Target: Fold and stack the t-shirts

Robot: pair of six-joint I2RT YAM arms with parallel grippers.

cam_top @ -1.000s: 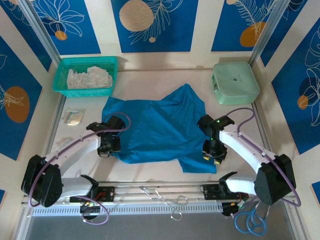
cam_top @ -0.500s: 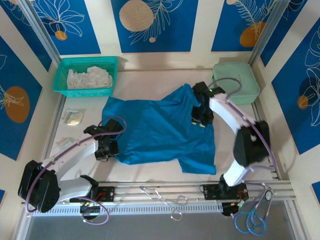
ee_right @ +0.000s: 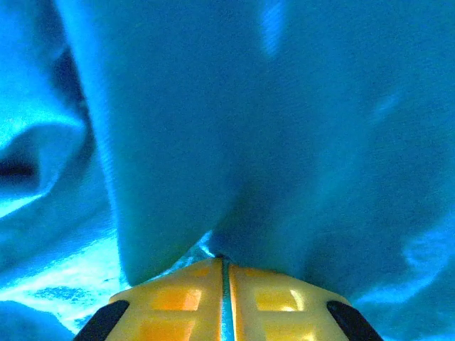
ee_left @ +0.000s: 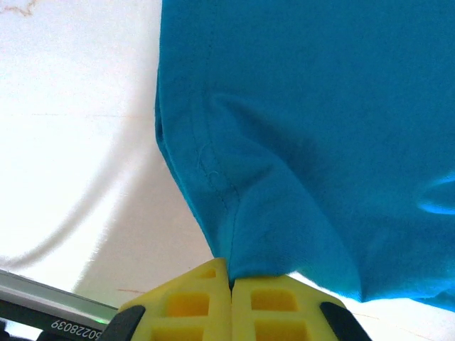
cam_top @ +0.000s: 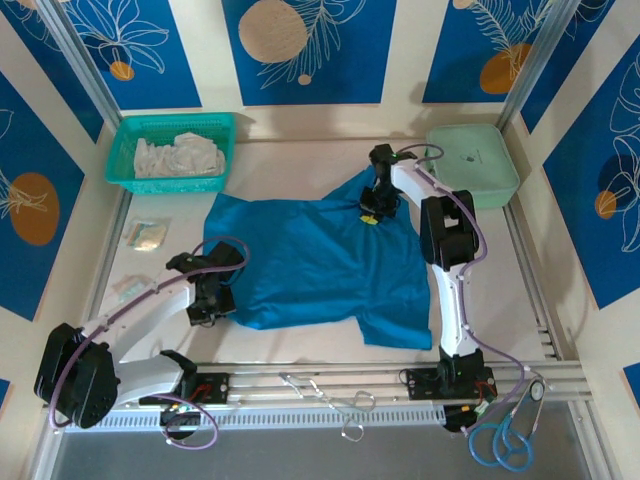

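Teal-blue thin-fabric t-shirt: unfolded, hem pinched tight in left gripper, right gripper closing on far right part; folding, stacking undone.

Pale table. Teal t-shirt lies spread mid-table. Green basket far left, mint case far right, small packet at the left edge.

Teal basket of white cloths far left, mint case far right

Plain teal-blue t-shirt, yellow-padded left end effector, green basket, mint case, blue leaf-patterned wall panels.
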